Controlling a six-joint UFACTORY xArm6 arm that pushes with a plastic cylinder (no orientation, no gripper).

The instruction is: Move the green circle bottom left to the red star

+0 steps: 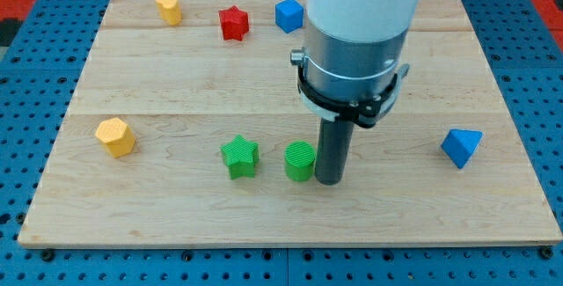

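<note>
The green circle [300, 161] stands on the wooden board [176, 84] a little below the middle. My tip [330, 180] rests just to its right, touching or nearly touching its side. The red star [234, 23] lies near the view's top, left of centre, well apart from the green circle. The arm's white and grey body hangs over the board's upper middle and hides what is behind it.
A green star [239, 157] sits just left of the green circle. A yellow hexagon [115, 136] is at the left, a yellow block [169, 9] at the top left, a blue cube [288, 14] right of the red star, a blue triangle [461, 147] at the right.
</note>
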